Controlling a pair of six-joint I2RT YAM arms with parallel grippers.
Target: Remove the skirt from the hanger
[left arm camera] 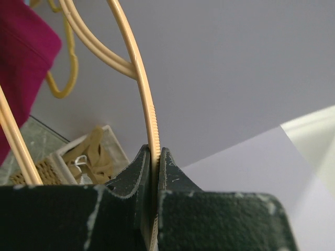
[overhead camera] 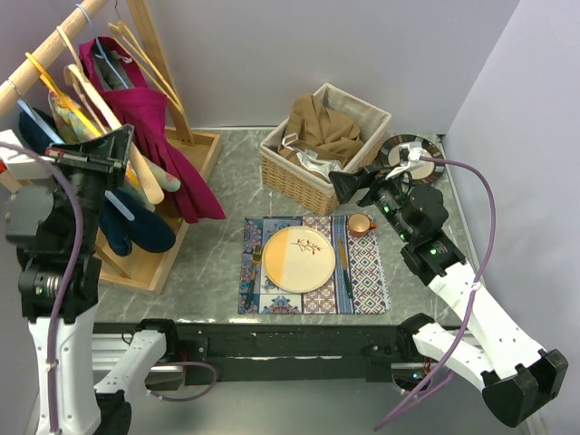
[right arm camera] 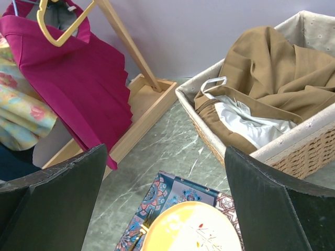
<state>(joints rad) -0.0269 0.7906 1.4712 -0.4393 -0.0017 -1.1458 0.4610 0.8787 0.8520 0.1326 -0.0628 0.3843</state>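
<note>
The magenta pleated skirt hangs on the wooden rack at the back left, its waist round a light blue hanger. My left gripper is up at the rack beside the skirt. It is shut on the ridged bar of a beige hanger; this hanger does not bear the skirt. A corner of the skirt shows at the upper left of the left wrist view. My right gripper hovers open and empty over the table's middle, pointing toward the skirt.
A wicker basket holding a brown garment stands at the back. A patterned placemat carries a yellow plate, cutlery and a small cup. Dark blue and floral clothes hang on the same rack, above its wooden base.
</note>
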